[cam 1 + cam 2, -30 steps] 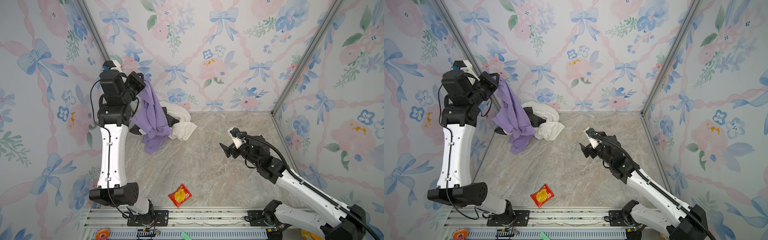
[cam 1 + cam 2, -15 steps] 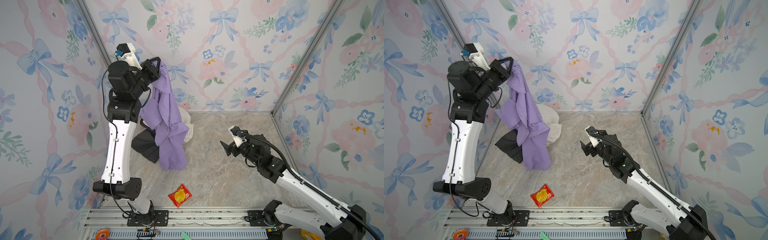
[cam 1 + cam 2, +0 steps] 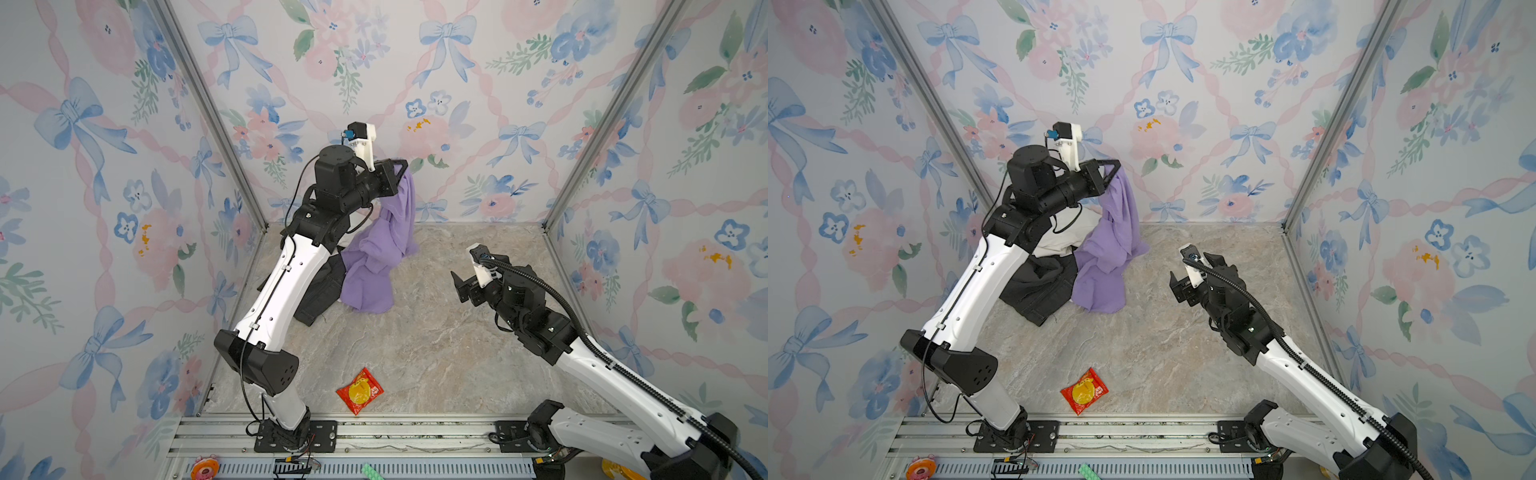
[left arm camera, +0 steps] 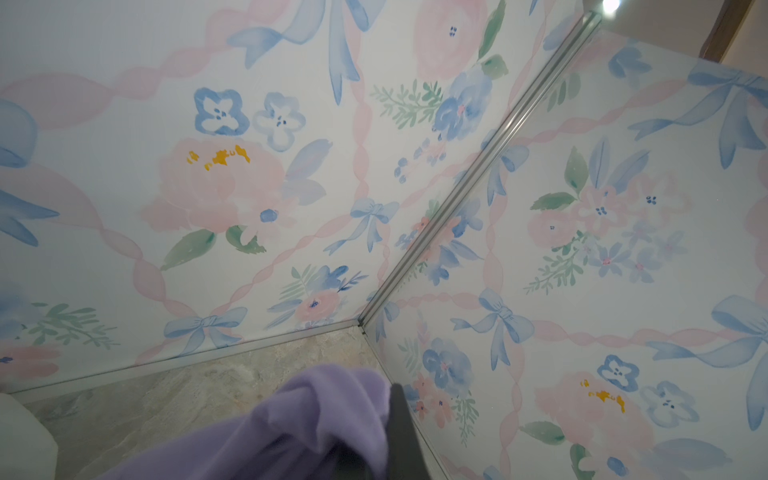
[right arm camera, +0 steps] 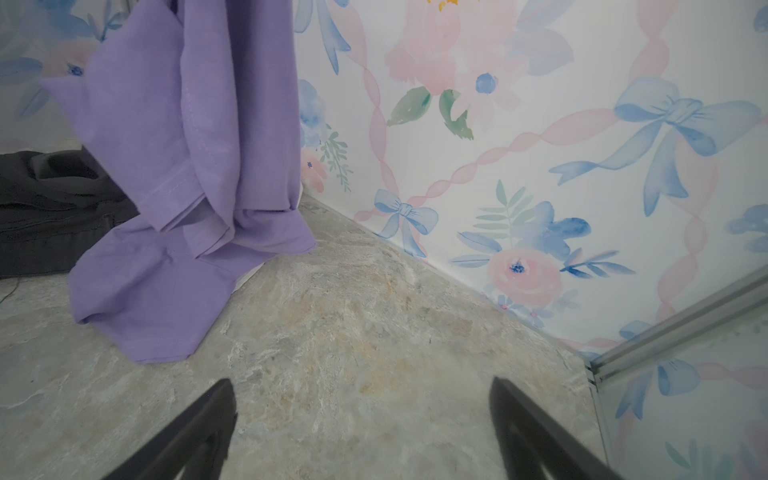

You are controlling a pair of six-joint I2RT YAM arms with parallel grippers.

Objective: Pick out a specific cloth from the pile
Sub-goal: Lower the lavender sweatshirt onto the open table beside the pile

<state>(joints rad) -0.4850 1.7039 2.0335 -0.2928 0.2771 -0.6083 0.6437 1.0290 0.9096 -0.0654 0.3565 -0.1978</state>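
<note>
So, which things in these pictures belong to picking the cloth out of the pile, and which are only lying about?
Belong to the job:
soft lavender-purple T-shirt, hanging from the shut left gripper
pile beside it: cream-white soft garment, black-charcoal soft garment

Only lying about:
flat red snack packet, alone at the front
right gripper, open, holding nothing
</note>
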